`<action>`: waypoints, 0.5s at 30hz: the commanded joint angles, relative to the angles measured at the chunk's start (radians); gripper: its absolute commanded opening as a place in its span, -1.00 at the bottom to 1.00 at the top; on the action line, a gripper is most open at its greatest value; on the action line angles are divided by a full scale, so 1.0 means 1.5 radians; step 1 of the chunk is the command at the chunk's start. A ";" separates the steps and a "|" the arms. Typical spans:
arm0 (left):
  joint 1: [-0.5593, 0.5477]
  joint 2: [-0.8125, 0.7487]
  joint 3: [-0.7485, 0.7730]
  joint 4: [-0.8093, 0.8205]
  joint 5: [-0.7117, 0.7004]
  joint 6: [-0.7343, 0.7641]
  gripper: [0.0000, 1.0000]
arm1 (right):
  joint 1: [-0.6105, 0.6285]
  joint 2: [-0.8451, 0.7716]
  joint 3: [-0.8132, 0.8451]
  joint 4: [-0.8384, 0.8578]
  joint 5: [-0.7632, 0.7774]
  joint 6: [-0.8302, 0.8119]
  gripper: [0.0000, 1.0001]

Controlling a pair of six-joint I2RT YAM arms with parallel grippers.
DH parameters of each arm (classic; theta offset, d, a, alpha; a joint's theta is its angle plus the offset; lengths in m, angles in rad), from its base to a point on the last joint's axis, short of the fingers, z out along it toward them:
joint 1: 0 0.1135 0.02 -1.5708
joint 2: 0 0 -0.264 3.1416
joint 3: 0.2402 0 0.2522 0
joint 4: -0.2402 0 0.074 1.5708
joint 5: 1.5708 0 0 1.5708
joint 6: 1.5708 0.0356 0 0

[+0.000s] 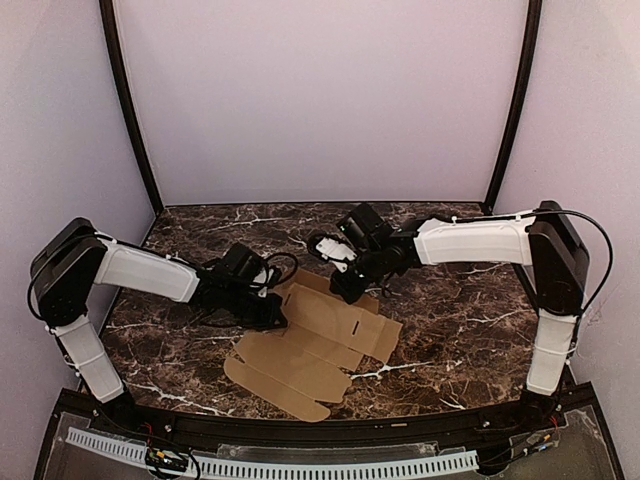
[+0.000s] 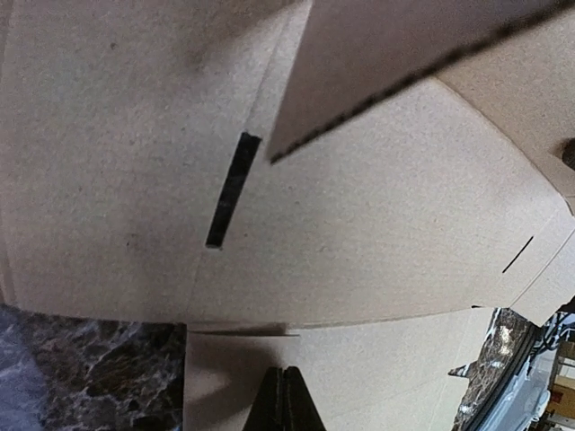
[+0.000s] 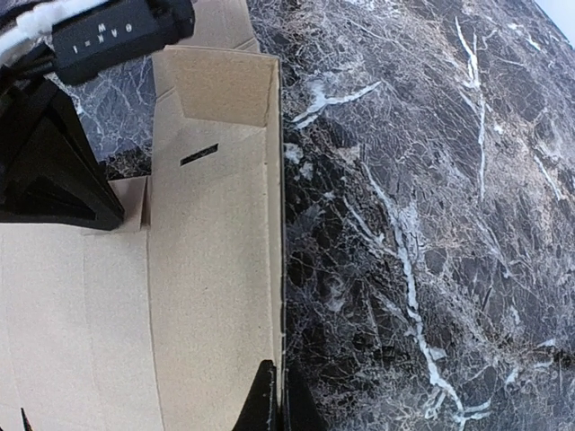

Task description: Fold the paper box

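Observation:
The paper box [image 1: 310,350] is a tan die-cut cardboard sheet lying mostly flat on the marble table [image 1: 450,320]. My left gripper [image 1: 278,312] is shut with its tips low over the sheet's left part [image 2: 359,224]; nothing shows between the fingers [image 2: 301,404]. A flap [image 2: 404,54] stands raised just beyond a dark slot [image 2: 232,189]. My right gripper [image 1: 343,291] is at the sheet's far edge. In the right wrist view it [image 3: 279,400] is shut on the upturned edge of a long panel [image 3: 207,269], which passes between the fingers. The left gripper [image 3: 108,215] appears there at upper left.
Dark veined marble [image 3: 431,224] surrounds the sheet. Pale walls and two black corner posts [image 1: 130,110] enclose the back and sides. A perforated white rail [image 1: 300,468] runs along the near edge between the arm bases.

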 commanded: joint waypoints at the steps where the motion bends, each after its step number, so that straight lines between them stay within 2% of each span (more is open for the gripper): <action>1: -0.004 -0.070 0.069 -0.179 -0.067 0.047 -0.95 | 0.011 -0.025 -0.025 0.037 0.029 -0.020 -1.00; 6: 0.010 -0.117 0.111 -0.258 -0.108 0.071 -0.86 | 0.013 -0.044 -0.058 0.061 0.066 -0.049 -1.00; 15: 0.083 -0.216 0.091 -0.316 -0.178 0.091 -0.84 | 0.026 -0.083 -0.123 0.130 0.088 -0.109 -1.00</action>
